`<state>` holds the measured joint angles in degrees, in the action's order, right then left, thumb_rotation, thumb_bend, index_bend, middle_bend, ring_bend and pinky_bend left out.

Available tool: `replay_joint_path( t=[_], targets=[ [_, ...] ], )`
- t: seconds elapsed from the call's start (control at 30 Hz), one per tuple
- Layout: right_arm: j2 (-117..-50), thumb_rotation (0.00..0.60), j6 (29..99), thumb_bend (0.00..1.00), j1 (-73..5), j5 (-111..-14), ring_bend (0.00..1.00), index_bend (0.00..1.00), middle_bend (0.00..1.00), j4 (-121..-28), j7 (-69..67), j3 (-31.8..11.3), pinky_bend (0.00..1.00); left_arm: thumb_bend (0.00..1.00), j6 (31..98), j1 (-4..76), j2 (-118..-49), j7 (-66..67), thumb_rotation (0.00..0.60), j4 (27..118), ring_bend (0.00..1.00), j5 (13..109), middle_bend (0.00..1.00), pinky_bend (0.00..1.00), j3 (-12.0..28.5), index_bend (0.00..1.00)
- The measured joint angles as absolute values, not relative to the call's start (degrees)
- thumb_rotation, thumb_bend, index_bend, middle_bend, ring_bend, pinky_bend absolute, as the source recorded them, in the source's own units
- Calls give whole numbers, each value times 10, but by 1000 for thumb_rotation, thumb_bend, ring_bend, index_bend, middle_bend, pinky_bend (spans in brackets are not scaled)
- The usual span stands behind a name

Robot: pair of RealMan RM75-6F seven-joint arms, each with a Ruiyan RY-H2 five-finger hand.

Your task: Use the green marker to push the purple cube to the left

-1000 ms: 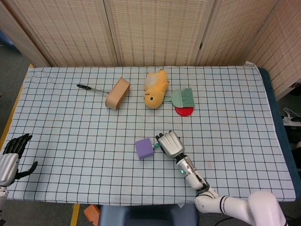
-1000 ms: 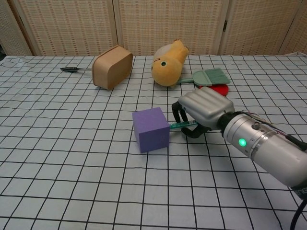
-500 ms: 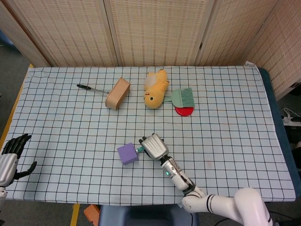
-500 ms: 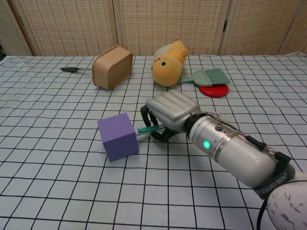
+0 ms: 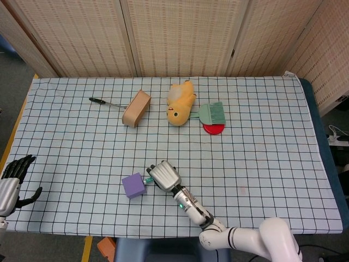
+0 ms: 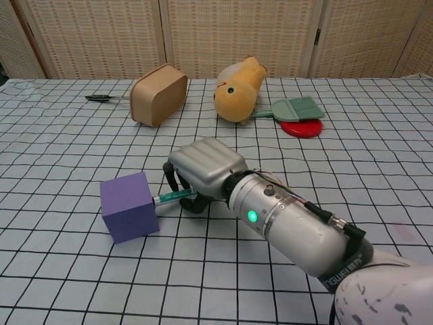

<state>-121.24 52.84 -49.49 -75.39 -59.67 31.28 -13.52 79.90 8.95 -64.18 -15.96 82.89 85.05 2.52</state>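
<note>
- Right hand (image 6: 203, 169), nearest the chest camera, lies low over the checked tablecloth (image 6: 67, 149) with its fingers curled around the green marker (image 6: 170, 197), gripping it; in the head view the same hand (image 5: 164, 176) sits near the table's front edge, a little left of centre.
- Green marker runs nearly level with the table, its long axis lying left to right; the tip points to the robot's left and touches the right face of the purple cube (image 6: 128, 206). Only a short length shows between fingers and cube.
- Purple cube stands on the cloth just to the left of the right hand, turned slightly askew to the grid lines; in the head view the cube (image 5: 133, 185) is near the front edge.
- Left hand (image 5: 12, 180) shows only in the head view, at the far left front corner of the table, well apart from the cube, its dark fingers spread and holding nothing.
- Farther back, in a row: a tan oval box (image 6: 158, 94) tipped on its side, a yellow plush duck (image 6: 239, 88), and a green brush (image 6: 298, 108) lying partly over a red disc (image 6: 302, 128).
- Left of the box, a thin black-handled tool (image 6: 100, 98) lies flat on the cloth.
</note>
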Motion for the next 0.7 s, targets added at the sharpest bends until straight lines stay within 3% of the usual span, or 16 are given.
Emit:
replay_joint_path(
  t=[0.4, 0.7],
  targets=[
    [-1246, 600, 521, 433, -525, -752, 676, 1000, 899, -567, 310, -150, 616, 369, 803, 88, -641, -161, 600, 829, 0, 852, 0, 40, 25, 0],
    [-1183, 600, 564, 433, -495, -765, 676, 1000, 899, -624, 333, -132, 616, 368, 812, 84, -640, -158, 600, 830, 0, 857, 0, 39, 23, 0]
  ],
)
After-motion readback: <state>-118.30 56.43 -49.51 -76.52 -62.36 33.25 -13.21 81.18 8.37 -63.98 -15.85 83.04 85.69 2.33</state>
